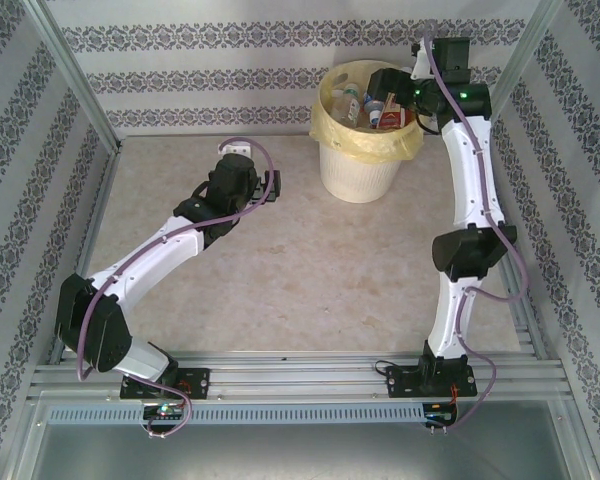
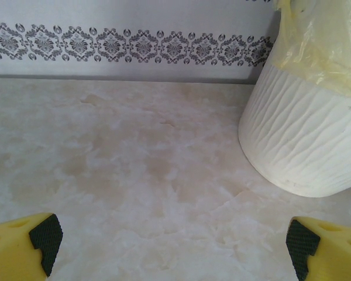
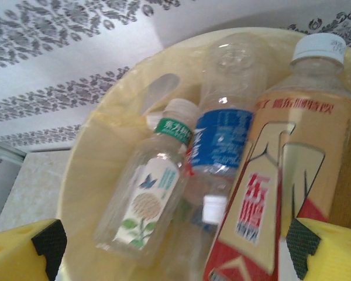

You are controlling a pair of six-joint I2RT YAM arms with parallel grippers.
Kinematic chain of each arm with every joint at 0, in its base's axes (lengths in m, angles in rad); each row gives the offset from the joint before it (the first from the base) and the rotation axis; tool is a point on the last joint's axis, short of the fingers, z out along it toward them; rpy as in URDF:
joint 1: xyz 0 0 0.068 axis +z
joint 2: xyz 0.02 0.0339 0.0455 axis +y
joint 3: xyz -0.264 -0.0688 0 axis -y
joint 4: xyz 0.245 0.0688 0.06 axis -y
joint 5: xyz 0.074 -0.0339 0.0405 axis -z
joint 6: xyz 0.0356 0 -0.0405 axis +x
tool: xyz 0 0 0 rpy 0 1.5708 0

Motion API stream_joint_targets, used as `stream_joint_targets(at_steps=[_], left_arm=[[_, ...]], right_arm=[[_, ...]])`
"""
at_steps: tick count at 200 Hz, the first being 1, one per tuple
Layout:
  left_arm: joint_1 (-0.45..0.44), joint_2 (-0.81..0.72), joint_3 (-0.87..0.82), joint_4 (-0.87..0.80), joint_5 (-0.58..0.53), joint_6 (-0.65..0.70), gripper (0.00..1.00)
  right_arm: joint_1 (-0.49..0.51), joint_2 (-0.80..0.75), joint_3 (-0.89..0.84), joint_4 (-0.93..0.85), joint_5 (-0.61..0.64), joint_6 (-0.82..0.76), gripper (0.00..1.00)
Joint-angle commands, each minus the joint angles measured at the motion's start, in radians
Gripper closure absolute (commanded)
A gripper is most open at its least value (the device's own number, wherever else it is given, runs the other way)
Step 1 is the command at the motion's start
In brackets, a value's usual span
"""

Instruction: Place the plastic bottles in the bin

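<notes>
The bin (image 1: 358, 160) stands at the back of the table, a cream-white ribbed bucket with a yellow bag folded over its rim. My right gripper (image 1: 388, 92) hangs open over its mouth. Looking down from the right wrist, the right gripper (image 3: 175, 246) has its jaws wide apart above several plastic bottles lying in the bag: one with a green and white label (image 3: 147, 202), one with a blue label (image 3: 222, 137), and a larger one with a red and orange label (image 3: 284, 187). My left gripper (image 1: 271, 186) is open above bare table left of the bin (image 2: 307, 137), with nothing between its fingers (image 2: 45, 237).
Patterned walls close off the table at the back and both sides, with metal posts in the corners. The marbled beige tabletop (image 1: 300, 270) stretches between the two arms. An aluminium rail (image 1: 300, 378) carrying the arm bases runs along the near edge.
</notes>
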Motion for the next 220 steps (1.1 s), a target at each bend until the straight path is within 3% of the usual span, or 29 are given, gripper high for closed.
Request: stream_joint_targets(at_steps=[1,48,95,125,144,175,220], left_arm=[[0.017,-0.035,0.019,-0.036,-0.074,-0.036,0.01],[0.039,-0.1,-0.04,-0.067,-0.216,-0.039,0.01],[0.058,-0.22,-0.224,0.057,-0.217,0.15,0.01],[0.069,-0.298,-0.337,0.118,-0.274,0.267,0.01],[0.093,-0.357,-0.425,0.154,-0.319,0.308,0.01],[0.175,-0.437,-0.574,0.234,-0.294,0.314,0.01],[0.271,-0.352,-0.712,0.418,-0.219,0.321,0.01]], right_arm=[[0.013,-0.187,-0.157,0.133,0.077,0.006,0.02],[0.014,-0.559,-0.714,0.495,0.182,0.058,0.02],[0.007,-0.904,-1.256,0.766,0.303,0.065,0.02],[0.001,-1.039,-1.49,0.84,0.473,0.06,0.02],[-0.002,-1.074,-1.588,0.846,0.585,0.057,0.02],[-0.007,-1.059,-1.776,0.949,0.743,-0.015,0.02],[-0.022,-0.861,-1.971,1.229,0.74,-0.08,0.02]])
